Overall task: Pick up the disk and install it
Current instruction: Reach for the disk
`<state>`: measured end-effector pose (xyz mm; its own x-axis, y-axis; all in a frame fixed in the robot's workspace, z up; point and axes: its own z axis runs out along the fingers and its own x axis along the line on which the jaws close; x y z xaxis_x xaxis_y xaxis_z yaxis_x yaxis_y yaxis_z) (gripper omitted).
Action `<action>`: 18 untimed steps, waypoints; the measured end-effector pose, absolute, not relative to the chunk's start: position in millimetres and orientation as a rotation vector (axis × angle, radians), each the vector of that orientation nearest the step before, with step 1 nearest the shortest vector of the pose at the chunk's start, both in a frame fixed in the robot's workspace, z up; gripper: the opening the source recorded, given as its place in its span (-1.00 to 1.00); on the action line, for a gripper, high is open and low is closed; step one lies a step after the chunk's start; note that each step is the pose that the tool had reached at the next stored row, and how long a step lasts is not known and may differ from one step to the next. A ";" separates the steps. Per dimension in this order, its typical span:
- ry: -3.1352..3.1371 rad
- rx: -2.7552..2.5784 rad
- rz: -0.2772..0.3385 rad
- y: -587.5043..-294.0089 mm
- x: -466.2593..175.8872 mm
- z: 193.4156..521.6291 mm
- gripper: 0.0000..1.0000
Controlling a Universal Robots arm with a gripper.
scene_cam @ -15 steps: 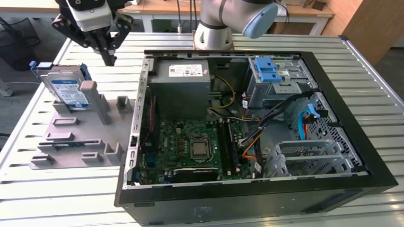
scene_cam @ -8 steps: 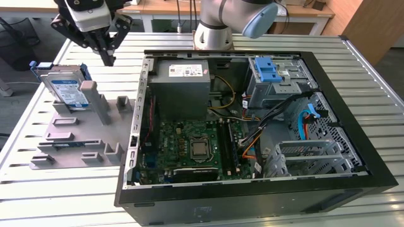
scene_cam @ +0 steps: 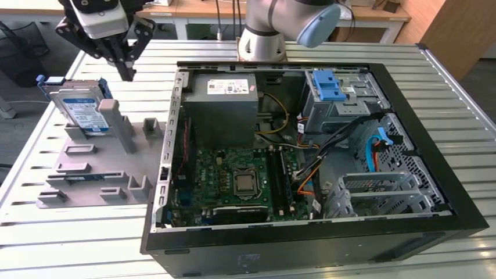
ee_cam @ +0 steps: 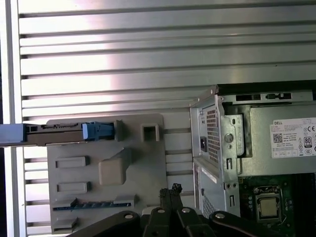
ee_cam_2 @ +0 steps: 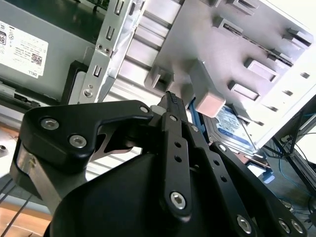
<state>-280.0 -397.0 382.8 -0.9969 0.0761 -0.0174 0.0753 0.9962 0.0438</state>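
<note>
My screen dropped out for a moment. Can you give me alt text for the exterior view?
The end effector, shut and empty, hangs above the grey holder, close beside the disk without touching it. The disk stands on edge in that holder at the exterior view's left. An open computer case lies on the slatted table beside it.

The disk is not cut off in the exterior view

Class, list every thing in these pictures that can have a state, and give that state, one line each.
disk: standing on edge in the grey holder, not gripped.
gripper: shut, empty, above the holder.
computer case: lying flat, side open, insides exposed.
</note>
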 end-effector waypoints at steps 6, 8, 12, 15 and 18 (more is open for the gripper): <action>3.124 0.119 0.067 -390.6 -295.9 381.6 -0.79; 3.125 0.119 0.067 -387.8 -300.8 381.2 -0.79; 3.128 0.119 0.067 -382.4 -310.4 380.5 -0.79; 3.130 0.119 0.067 -378.7 -317.2 379.9 -0.79; 3.132 0.119 0.067 -375.3 -323.8 379.5 -0.79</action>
